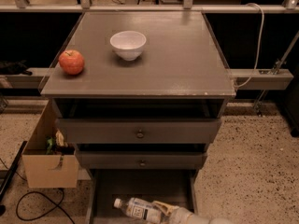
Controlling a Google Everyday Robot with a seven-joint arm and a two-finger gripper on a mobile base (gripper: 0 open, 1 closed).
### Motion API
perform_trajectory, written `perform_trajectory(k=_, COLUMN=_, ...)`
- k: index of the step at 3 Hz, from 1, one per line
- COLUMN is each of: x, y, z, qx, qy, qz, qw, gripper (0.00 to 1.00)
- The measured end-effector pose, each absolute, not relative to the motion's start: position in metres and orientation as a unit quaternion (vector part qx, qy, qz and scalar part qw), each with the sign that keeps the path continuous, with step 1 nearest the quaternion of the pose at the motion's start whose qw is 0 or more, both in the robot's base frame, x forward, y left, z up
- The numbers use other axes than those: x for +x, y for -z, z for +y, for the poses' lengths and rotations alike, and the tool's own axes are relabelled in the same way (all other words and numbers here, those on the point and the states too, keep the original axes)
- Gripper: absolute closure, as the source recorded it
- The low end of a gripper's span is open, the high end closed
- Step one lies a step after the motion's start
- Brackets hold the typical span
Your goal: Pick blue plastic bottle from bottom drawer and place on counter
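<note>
The blue plastic bottle (136, 210) is on its side above the dark floor of the open bottom drawer (140, 185), white cap pointing left. My gripper (162, 208) is at the bottle's right end, raised above the drawer's floor, with the pale arm (194, 217) coming in from the bottom right edge of the view. The gripper touches or surrounds the bottle's base. The counter (180, 55) is the grey-brown top of the cabinet above.
A white bowl (128, 44) and a red apple (71, 62) stand on the left half of the counter. Two knobbed drawers (140, 133) sit above the bottom one. A cardboard box (46, 164) and a black cable (39, 204) are on the floor at left.
</note>
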State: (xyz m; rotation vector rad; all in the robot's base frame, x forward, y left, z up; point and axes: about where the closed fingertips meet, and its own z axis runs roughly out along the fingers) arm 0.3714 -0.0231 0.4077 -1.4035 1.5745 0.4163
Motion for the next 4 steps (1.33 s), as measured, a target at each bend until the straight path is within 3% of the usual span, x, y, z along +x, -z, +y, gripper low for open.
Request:
perform_trajectory(k=1, x=0.365, y=-0.507, z=-0.055, qx=-0.594, qy=-0.101, qz=0.627, qw=0.494, gripper=1.0)
perform_trajectory(k=4, x=0.4, y=-0.535, z=-0.055, qx=-0.608, qy=-0.118, qz=0.604, qw=0.502, gripper=1.0)
